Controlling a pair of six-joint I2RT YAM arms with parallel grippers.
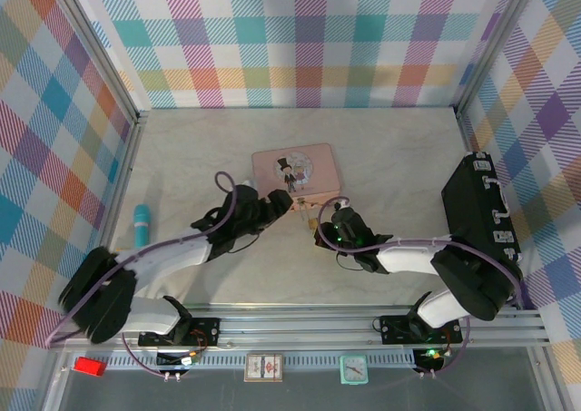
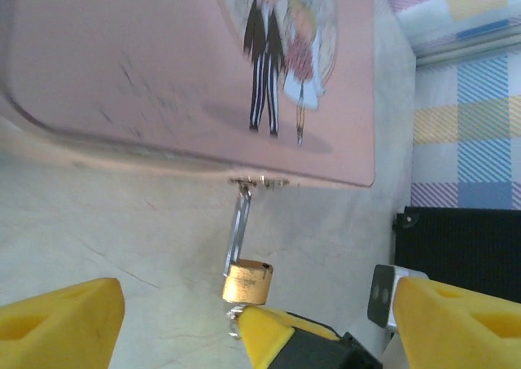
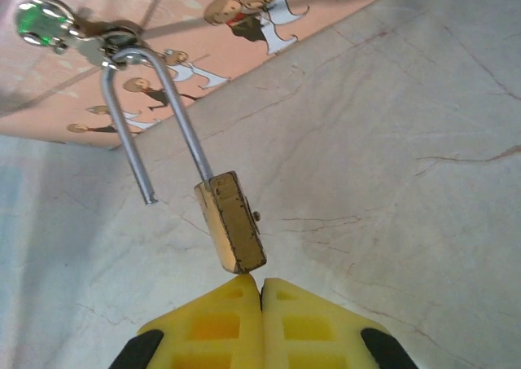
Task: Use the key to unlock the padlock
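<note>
Nearest the arms, the right gripper (image 3: 261,297) has its yellow fingers pressed together, their tips touching the bottom end of the padlock (image 3: 232,222). Whether the key is pinched between them I cannot tell. The left gripper (image 2: 256,304) stands wide open, above and to the left of the padlock and touching nothing.

The brass body lies tilted, low over the worktop (image 3: 391,141) or resting on it, I cannot tell which. It sits just in front of the near edge of the pink tin (image 2: 146,59). Its shackle (image 3: 175,108) runs up through the tin's hasp (image 3: 106,41), and one leg ends free in the air beside the body, so the lock looks sprung.

By my reading the unlocking itself is done, or very nearly, and what matters now is not to undo it. The right gripper should hold in line with the body. A twist or sideways pull would load the thin shackle against the hasp and could drag the light tin. The left arm, if it backs off, should retreat straight, so neither finger clips the body or pushes the free leg back in.

Farther right, the black case (image 2: 456,239) lies well apart and is no obstacle.
</note>
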